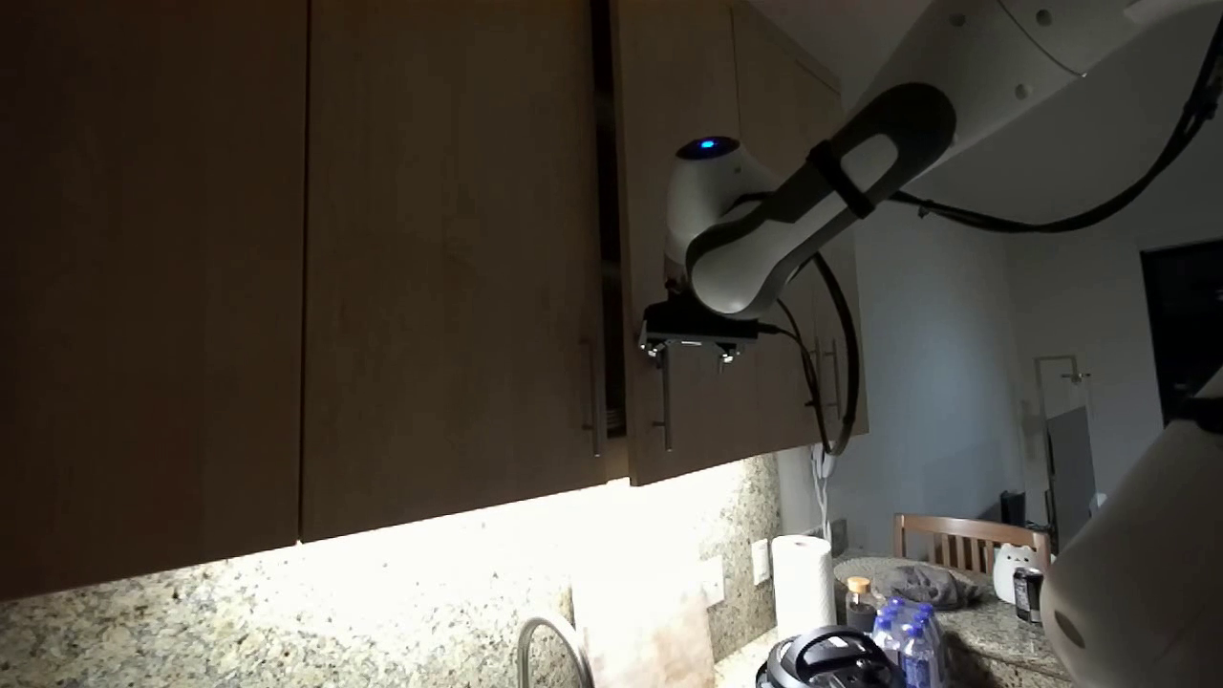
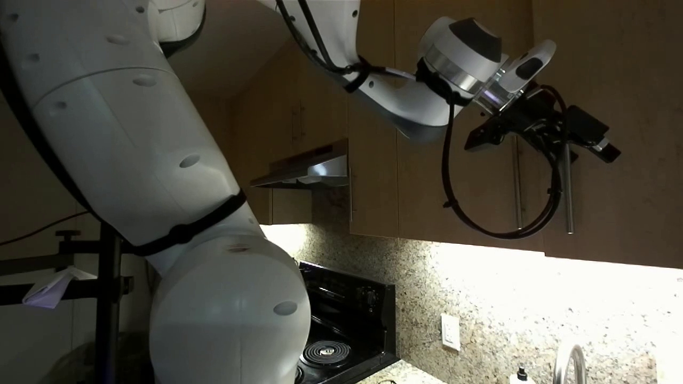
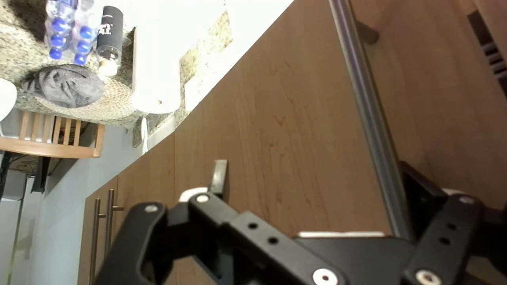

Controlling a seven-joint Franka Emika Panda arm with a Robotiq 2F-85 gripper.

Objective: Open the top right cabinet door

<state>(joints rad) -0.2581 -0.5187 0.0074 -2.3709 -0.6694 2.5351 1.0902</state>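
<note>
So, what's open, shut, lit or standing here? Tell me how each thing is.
Top right cabinet door: slightly ajar
Fingers: spread open
Metal handle: between the fingers, unclamped
Neighbouring door: shut
Robot's light: glowing blue
Wall under cabinets: brightly lit
Stove burner: not glowing; on or off, can't tell
Paper towel roll: standing upright
Dark bottle: upright, capped
Blue-capped bottles: upright
Grey cloth: crumpled
Wooden chair: upright
Black can: upright; opened or not, can't tell

Both exterior views see the wall cabinets [image 1: 449, 239] from different sides; the wrist view looks closely along one door [image 3: 285, 114].
</note>
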